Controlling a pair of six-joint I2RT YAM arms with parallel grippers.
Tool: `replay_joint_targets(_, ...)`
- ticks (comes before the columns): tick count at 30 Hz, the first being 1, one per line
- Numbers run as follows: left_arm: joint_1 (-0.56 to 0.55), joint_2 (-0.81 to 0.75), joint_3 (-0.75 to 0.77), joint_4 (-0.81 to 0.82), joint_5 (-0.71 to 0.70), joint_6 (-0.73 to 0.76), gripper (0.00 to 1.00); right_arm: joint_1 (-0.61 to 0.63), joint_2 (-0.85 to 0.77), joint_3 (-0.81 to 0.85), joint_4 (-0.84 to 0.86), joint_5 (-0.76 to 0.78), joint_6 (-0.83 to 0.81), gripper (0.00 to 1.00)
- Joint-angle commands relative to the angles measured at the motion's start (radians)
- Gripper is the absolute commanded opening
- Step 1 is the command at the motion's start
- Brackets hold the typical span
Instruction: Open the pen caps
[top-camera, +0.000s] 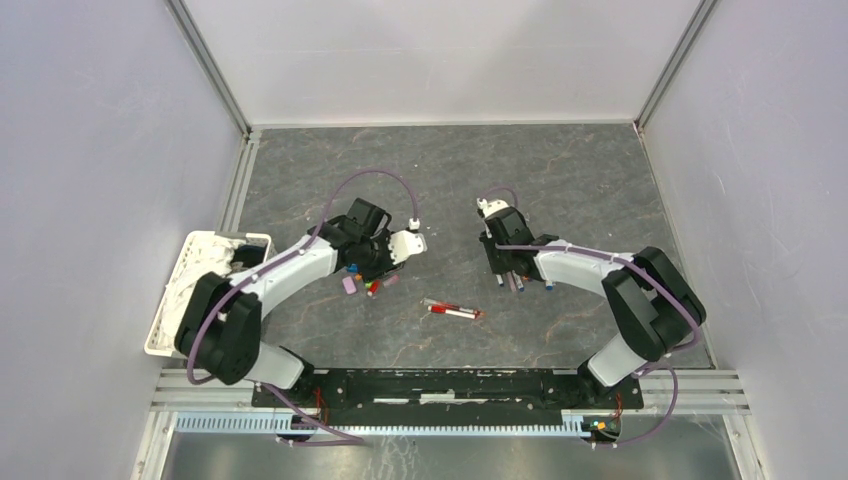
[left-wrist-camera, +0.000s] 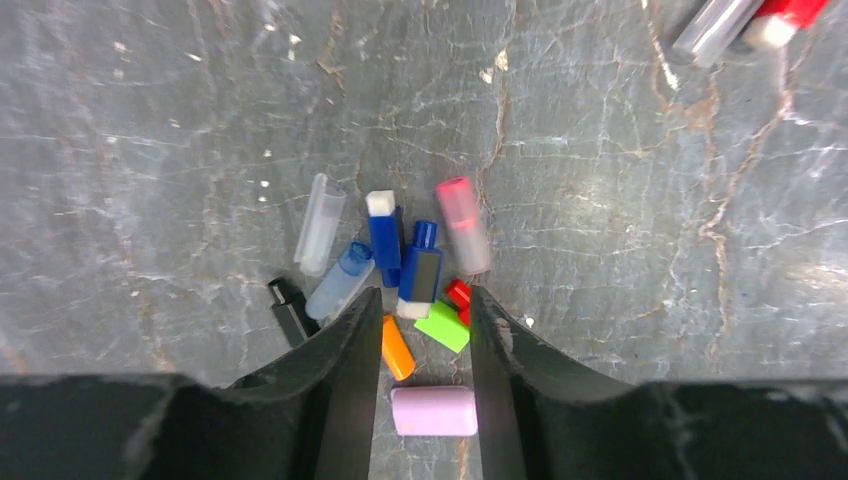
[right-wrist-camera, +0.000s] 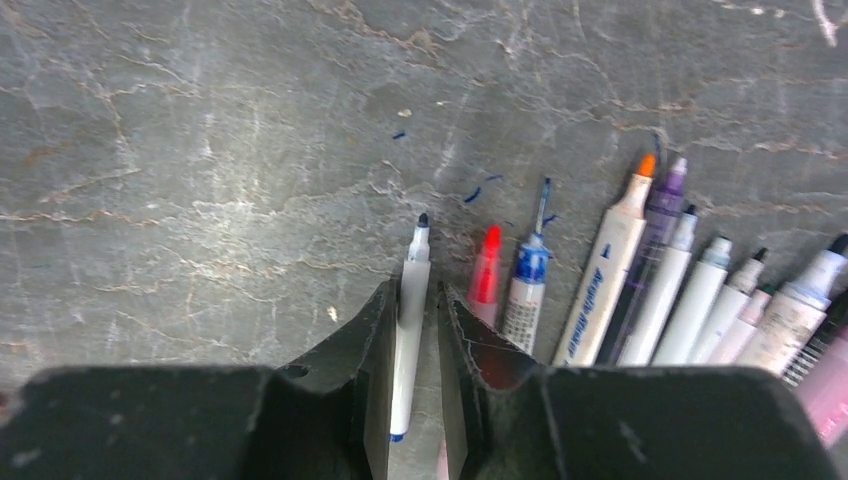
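Two claws low over the worktop (top-camera: 560, 180), says Ira. Is either holding anything?

Neither, by my eye, says Tom. The left claw (left-wrist-camera: 424, 298) stands well open over the pile of pen caps (left-wrist-camera: 418, 270), left of the worktop's middle and toward its near edge. An orange cap (left-wrist-camera: 397, 347) and a lilac cap (left-wrist-camera: 433, 411) lie loose between its fingers. The right claw (right-wrist-camera: 415, 291) is parted only narrowly, astride a black-tipped pen (right-wrist-camera: 418, 250) that lies uncapped at the end of the row of uncapped pens (right-wrist-camera: 600, 290), right of the middle. There's a sliver of gap beside the barrel, so I call it slack.

So this is the let-go. How is it done well?

Lift both straight up, I'd say. A sideways drift could roll that pen into the red-tipped pen (right-wrist-camera: 487, 265) just beside it, or scatter the caps. After that, a red-ended pen (top-camera: 450, 310) lies beside another mid-worktop toward the near edge. It looks like the next one to open, though it's too small to be sure it's capped. One claw on the barrel, the other on the cap, and pull along the pen's length, not across it.

And the arms?

Mirror images. The left arm (top-camera: 300, 262) has its elbow bent out toward the left edge, forearm reaching inward, wrist tipped so the claw points down. The right arm (top-camera: 580, 268) does the same from the right edge.
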Motion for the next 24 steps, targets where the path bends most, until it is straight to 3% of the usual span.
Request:
replay_joint_targets(1, -0.004, -0.095, 0.101, -0.123, 0.064, -0.046, 0.45, 0.002, -0.078, -0.011, -0.005, 0.090, -0.010, 0.26)
replay_joint_targets(5, -0.001, -0.130, 0.211, -0.244, 0.065, -0.058, 0.48, 0.004, -0.164, -0.030, 0.003, 0.120, 0.000, 0.35)
replay_joint_targets(9, 0.013, -0.152, 0.310, -0.329, 0.048, -0.064, 0.50, 0.015, -0.219, -0.033, 0.028, 0.036, -0.051, 0.44)
replay_joint_targets(11, 0.027, -0.177, 0.337, -0.340, 0.045, -0.067, 0.58, 0.029, -0.238, -0.035, 0.043, -0.050, -0.104, 0.47)
replay_joint_targets(15, 0.062, -0.208, 0.353, -0.334, 0.057, -0.082, 0.68, 0.095, -0.239, -0.034, 0.037, -0.254, -0.186, 0.47)
replay_joint_targets(16, 0.071, -0.212, 0.354, -0.333, 0.064, -0.086, 0.75, 0.130, -0.237, -0.038, 0.031, -0.263, -0.203, 0.47)
replay_joint_targets(24, 0.114, -0.206, 0.352, -0.354, 0.141, -0.099, 0.77, 0.341, -0.178, -0.116, 0.065, -0.281, -0.214, 0.39)
